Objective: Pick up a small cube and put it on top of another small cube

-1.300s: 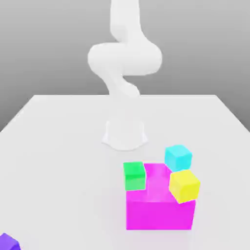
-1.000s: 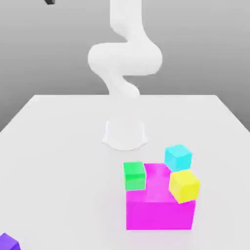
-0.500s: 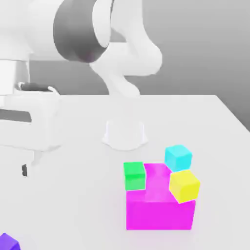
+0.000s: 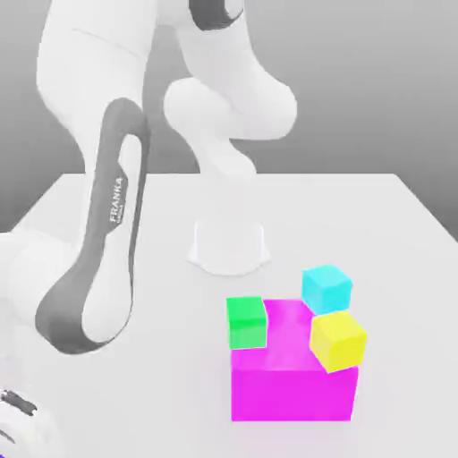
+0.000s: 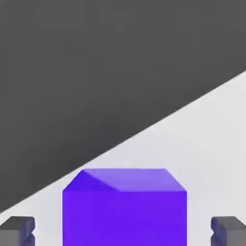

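Exterior view: the arm (image 4: 98,241), upright over its base a second ago, now leans far down toward the near corner on the exterior view's left, and its forearm and wrist cover the spot where the indigo cube sat at the table's edge. The green cube (image 4: 246,322) sits against the upper corner of the magenta block (image 4: 293,376) on the exterior view's left, seemingly resting partly on it; the cyan cube (image 4: 326,288) and yellow cube (image 4: 337,340) sit at the block's other side. None of these four has shifted. The white table (image 4: 376,224) is otherwise bare around them. Hand view: the indigo cube (image 5: 124,206) stands squarely between the two dark fingertips (image 5: 17,230), resting on the pale surface near its edge. A visible gap remains on each side between cube and finger, so the gripper (image 5: 124,233) is open and straddling the cube, not yet clamped on it. Assessment: the reach is complete and the jaws are well aligned; the task stands at the grasp step. Remaining work is to close on the indigo cube, lift it, carry it across to the green cube and set it on top. The green cube's perch against the block may make that placement delicate.
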